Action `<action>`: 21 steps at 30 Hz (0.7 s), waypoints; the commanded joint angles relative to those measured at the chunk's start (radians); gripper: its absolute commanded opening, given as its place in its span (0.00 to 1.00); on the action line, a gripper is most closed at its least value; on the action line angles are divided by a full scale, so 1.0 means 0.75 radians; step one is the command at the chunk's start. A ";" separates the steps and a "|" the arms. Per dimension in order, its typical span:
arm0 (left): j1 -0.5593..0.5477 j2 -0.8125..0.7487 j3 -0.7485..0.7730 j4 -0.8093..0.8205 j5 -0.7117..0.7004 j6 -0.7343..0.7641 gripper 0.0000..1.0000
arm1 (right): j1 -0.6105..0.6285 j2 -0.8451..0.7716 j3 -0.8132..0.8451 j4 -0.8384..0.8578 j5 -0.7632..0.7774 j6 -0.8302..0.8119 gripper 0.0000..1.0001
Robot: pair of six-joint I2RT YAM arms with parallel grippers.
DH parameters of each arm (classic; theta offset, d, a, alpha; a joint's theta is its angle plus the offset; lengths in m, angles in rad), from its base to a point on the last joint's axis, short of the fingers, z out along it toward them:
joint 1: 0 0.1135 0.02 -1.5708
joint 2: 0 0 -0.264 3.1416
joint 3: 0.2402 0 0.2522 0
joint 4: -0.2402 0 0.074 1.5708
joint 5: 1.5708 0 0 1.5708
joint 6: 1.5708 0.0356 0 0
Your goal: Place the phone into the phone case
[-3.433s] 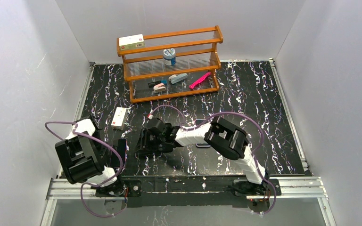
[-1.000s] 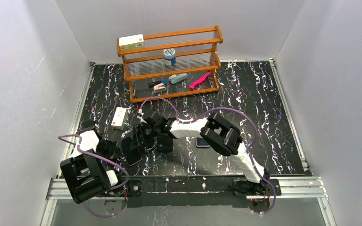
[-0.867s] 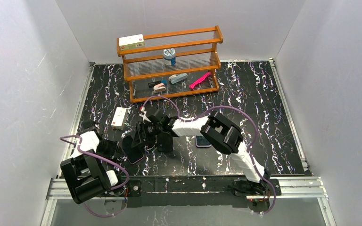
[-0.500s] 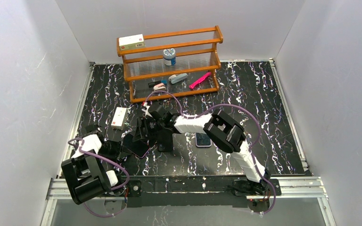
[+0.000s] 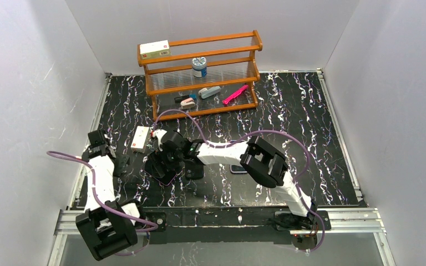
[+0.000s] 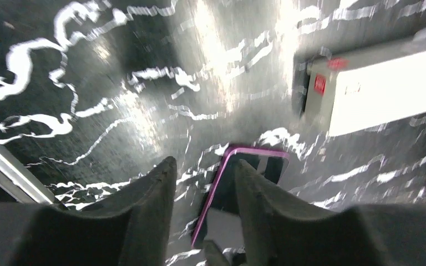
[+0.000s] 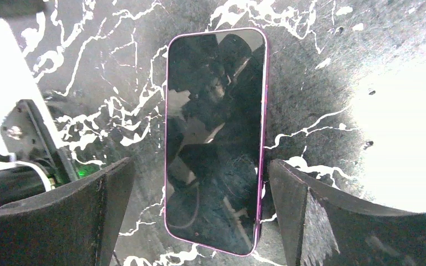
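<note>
lying screen-up mid-frame, the phone sits untouched between the right gripper's wide-spread fingers; left gripper slightly parted, empty. likely a seating check: next, confirm the phone case, indiscernible here, wraps it.

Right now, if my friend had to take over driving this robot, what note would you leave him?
The left gripper is slightly open and empty, just left of the phone.
The right gripper is wide open over the phone, one finger on each side, not touching it.
The phone lies flat on the table, screen up, near the white box.
The phone case seems to be the dark flat thing mostly hidden under the right arm; hard to be sure.
Done: phone not in the case yet.
Left: grip the phone, carry it to the case, press it in.
</note>
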 commanded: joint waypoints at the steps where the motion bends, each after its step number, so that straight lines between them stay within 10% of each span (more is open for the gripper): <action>1: 0.001 0.079 0.145 -0.088 -0.384 0.008 0.55 | 0.024 0.036 0.078 -0.143 0.162 -0.199 0.99; 5: 0.000 0.203 0.286 -0.110 -0.465 0.062 0.96 | 0.065 0.100 0.179 -0.210 0.229 -0.263 0.99; 21: 0.105 0.459 0.297 -0.022 -0.310 0.098 0.98 | 0.158 0.231 0.315 -0.308 0.398 -0.371 0.96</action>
